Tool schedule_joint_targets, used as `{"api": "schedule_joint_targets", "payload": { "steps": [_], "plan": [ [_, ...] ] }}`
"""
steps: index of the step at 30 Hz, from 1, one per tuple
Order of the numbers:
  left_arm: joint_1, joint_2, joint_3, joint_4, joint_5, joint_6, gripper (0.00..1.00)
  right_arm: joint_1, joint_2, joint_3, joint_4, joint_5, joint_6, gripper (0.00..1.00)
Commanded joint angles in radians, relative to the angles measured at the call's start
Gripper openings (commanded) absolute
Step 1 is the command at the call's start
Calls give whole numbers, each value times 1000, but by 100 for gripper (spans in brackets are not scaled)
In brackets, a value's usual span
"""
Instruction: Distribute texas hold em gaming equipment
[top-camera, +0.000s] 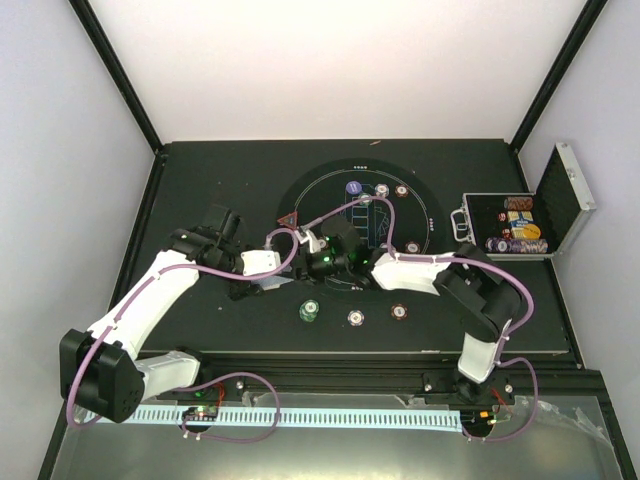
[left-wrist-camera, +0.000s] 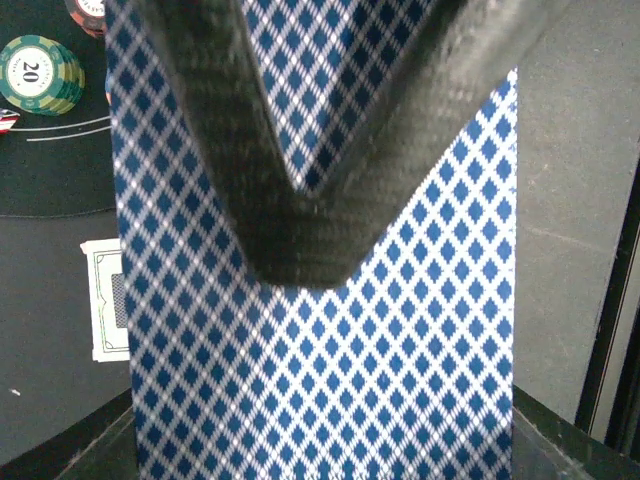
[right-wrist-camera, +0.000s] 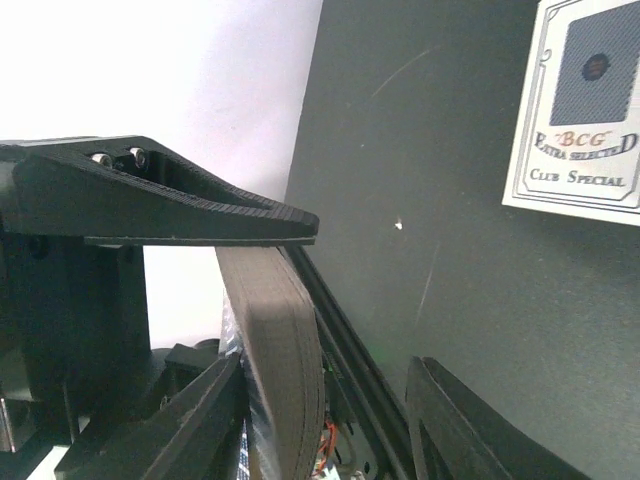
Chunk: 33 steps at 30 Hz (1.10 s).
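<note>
Left wrist view: the left gripper apparently clamps the deck of cards over the mat. With the right gripper spread around it, binding friction could drag several cards off together.

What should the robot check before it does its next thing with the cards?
1. Left gripper clamped on the deck: ok.
2. Right gripper fingers apart, either side of the deck: ok.
3. Just one card lined up to pull: cannot tell.
4. Loose printed card lying flat, clear of both grippers: ok.
5. Green chip out of the way: ok.
</note>
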Motion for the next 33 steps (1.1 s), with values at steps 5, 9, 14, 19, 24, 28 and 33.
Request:
{"api": "schedule_joint_targets", "payload": {
  "steps": [5, 9, 14, 19, 24, 28, 33],
  "plan": [
    [0, -17, 37, 9, 9, -8, 2, -27, -65, -29, -174, 80, -45, 40],
    [0, -11, 30, 13, 5, -10, 1, -35, -106, -32, -168, 76, -33, 30],
    [0, -8, 21, 17, -3, -10, 2, -43, -140, -30, -207, 84, -56, 19],
    [0, -7, 17, 17, -13, -9, 2, -64, -162, -32, -253, 87, -85, 8],
    [1, -7, 7, 19, -29, -10, 2, -97, -184, -23, -298, 78, -117, 6],
    [5, -7, 0, 16, -42, -8, 2, -146, -188, -6, -320, 55, -141, 5],
    [19, -9, 0, 9, -44, -1, 1, -201, -111, 99, -386, 14, -195, 6]
  ]
}}
